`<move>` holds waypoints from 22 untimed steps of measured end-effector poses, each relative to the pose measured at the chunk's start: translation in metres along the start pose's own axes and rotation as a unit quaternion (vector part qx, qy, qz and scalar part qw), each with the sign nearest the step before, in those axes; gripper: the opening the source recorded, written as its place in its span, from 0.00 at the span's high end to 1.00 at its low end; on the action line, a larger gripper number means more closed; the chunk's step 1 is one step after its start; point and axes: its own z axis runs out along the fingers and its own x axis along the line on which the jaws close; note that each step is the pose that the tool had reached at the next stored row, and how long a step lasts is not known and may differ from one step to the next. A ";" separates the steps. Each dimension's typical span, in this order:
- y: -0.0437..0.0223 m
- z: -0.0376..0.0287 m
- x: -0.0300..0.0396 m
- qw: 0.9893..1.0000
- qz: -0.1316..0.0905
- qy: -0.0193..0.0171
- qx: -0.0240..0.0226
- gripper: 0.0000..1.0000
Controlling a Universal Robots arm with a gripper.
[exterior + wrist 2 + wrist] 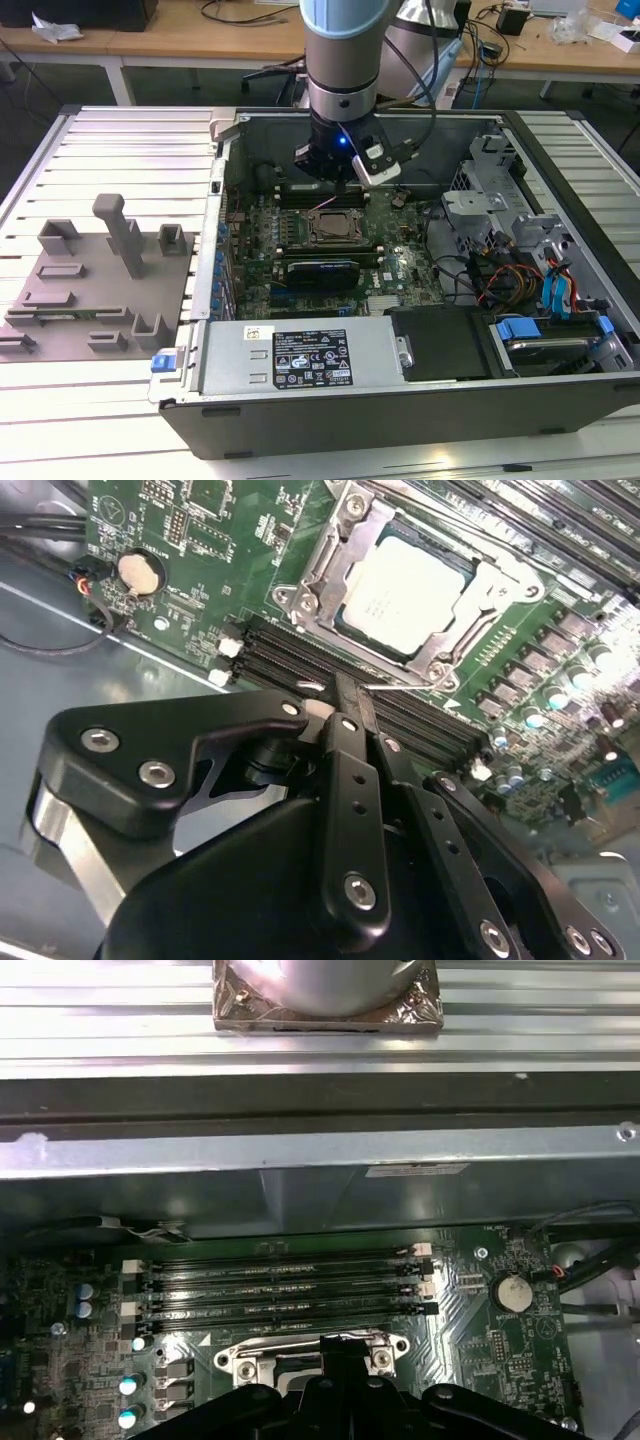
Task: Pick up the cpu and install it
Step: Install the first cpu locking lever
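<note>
Hovering over the motherboard, your claw looks clenched, empty; cpu sits in the socket just ahead of it.

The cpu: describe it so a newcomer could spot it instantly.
Start at the open computer case, then its green motherboard. In the metal-framed socket beside the black memory slots lies the cpu, the only pale silvery square there.
</note>
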 end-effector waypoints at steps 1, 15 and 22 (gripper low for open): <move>-0.0004 0.0015 0.0009 1.000 0.000 -0.001 0.000 0.89; 0.0095 0.0175 0.0122 1.000 -0.001 -0.003 0.000 0.89; 0.0074 0.0273 0.0139 1.000 0.018 -0.007 0.003 0.89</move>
